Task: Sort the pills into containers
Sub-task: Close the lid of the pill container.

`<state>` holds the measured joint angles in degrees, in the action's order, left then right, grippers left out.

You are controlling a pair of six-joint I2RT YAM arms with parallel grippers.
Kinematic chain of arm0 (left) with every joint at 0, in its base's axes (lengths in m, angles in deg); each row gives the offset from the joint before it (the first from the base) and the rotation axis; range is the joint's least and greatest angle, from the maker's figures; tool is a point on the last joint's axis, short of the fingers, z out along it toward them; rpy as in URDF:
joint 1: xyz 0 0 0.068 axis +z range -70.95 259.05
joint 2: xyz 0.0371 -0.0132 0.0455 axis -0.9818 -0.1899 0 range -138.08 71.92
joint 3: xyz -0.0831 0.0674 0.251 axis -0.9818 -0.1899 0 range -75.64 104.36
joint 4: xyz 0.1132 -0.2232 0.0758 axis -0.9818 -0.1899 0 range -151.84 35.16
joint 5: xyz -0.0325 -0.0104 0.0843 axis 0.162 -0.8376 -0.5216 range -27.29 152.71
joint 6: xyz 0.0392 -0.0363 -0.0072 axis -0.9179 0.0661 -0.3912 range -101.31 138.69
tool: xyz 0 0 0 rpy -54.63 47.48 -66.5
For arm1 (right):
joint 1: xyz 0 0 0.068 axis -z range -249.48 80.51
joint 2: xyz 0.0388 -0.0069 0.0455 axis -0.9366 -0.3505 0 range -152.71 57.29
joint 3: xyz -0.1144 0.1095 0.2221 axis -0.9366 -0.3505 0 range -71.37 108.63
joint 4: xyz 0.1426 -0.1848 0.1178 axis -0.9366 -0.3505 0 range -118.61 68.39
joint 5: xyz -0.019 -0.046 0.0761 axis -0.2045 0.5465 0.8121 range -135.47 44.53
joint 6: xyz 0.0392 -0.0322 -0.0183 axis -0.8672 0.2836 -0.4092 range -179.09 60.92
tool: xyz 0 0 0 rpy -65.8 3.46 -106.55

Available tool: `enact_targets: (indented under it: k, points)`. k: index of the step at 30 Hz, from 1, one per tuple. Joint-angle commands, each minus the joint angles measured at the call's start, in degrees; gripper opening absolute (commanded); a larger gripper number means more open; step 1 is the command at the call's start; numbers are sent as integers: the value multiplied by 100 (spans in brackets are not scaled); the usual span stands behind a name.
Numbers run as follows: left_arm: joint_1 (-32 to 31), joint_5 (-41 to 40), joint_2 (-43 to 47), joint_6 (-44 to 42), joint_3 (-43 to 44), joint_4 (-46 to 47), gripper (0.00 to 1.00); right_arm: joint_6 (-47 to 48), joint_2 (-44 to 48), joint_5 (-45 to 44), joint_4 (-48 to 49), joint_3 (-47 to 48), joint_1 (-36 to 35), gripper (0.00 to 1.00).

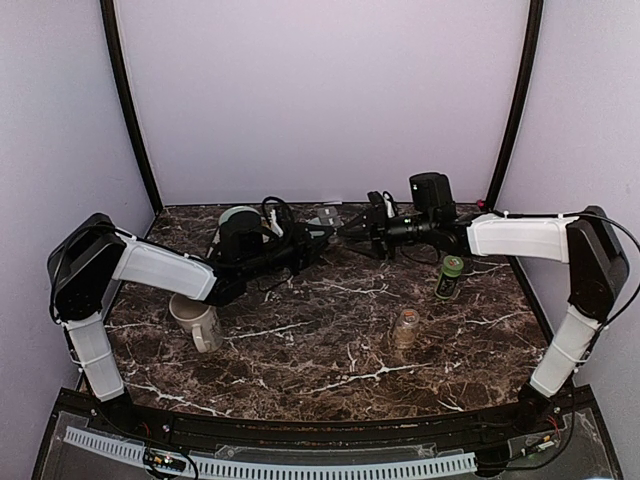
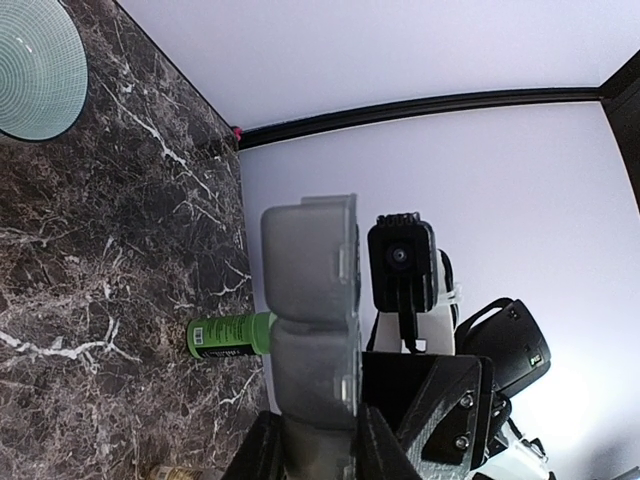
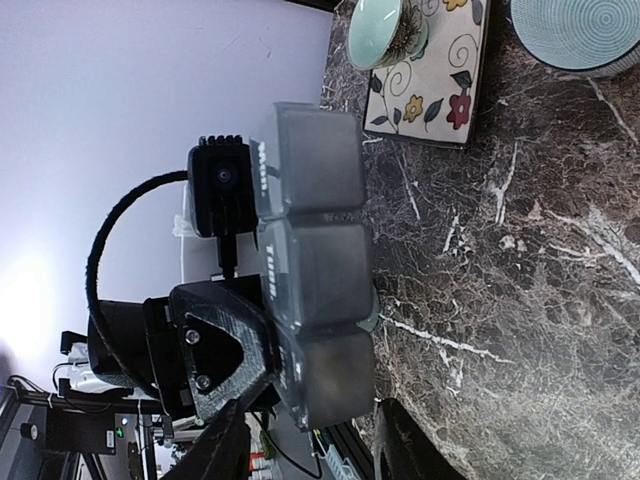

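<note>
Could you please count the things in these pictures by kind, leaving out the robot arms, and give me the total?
pill organizer: 1
bottles: 2, the green bottle and the amber bottle
cups: 2, the beige mug and the teal cup
teal bowl: 1
floral coaster: 1
total: 7

The pill organizer [image 3: 315,250] is a frosted grey strip of day-labelled compartments with the lids shut. It is raised off the counter, near the middle of the counter's far edge. The green bottle [image 1: 450,277] stands upright near the right edge. The amber bottle [image 1: 405,327] stands upright nearer the front, apart from the green one.
</note>
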<state>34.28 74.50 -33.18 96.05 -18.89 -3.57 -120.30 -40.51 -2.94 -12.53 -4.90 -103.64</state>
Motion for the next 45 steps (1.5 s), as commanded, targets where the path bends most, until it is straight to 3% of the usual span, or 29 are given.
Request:
enact_targets:
  k: [1,14,28,31,37,45]
  points:
    - [-62,-67,187,87,100,212,0,-189,203,-60,441,-196,-37,43]
    - [-145,-58,228,64,103,199,0,-500,132,-95,834,-211,-34,40]
    - [-250,131,70,174,269,413,2,-822,147,-138,1232,-389,-45,21]
    - [-260,148,96,125,238,450,8,-851,147,-114,1290,-412,-43,14]
    - [-260,53,310,-33,48,278,33,-788,186,-27,1311,-484,-37,7]
    - [-260,24,557,-214,-158,162,57,-624,315,87,1244,-551,28,5]
